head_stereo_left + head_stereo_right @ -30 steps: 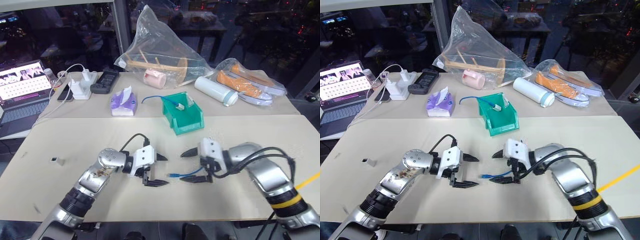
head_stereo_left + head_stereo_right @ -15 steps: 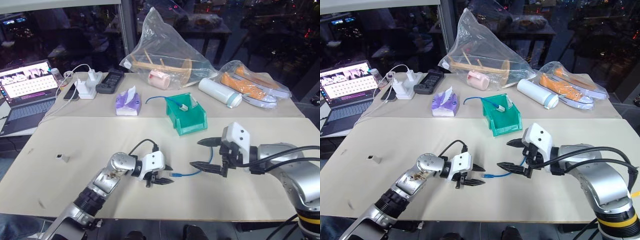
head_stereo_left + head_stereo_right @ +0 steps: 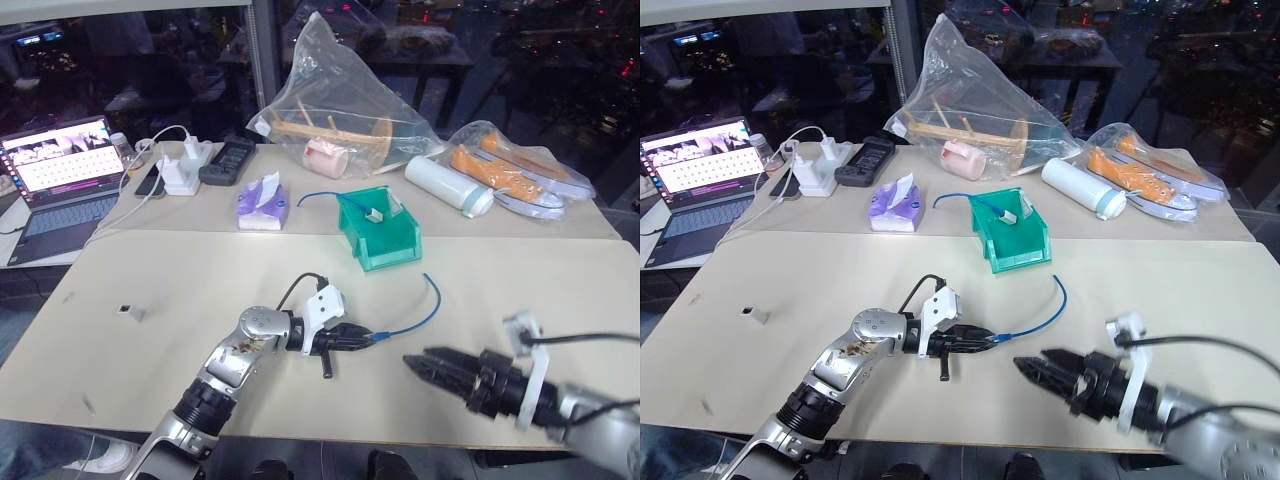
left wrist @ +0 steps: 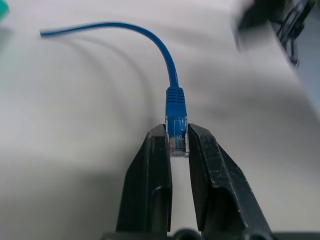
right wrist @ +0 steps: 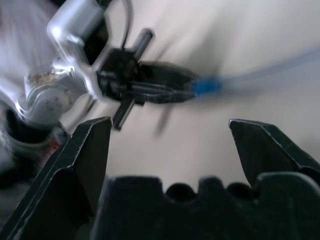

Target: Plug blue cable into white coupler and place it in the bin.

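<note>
1. the left gripper was clamped tight on the clear plug of the blue cable, nearer the robot than the teal bin.
2. from the plug the cable was seen curving over the beige table toward the bin, its free end stopping short of the bin's right front corner.
3. the right gripper was held empty with its fingers spread wide, nearer the robot than the bin and to its right, apart from the cable.
4. inside the bin a second blue cable ending in a small white block was seen.
5. a purple tissue pack was seen left of the bin.
</note>
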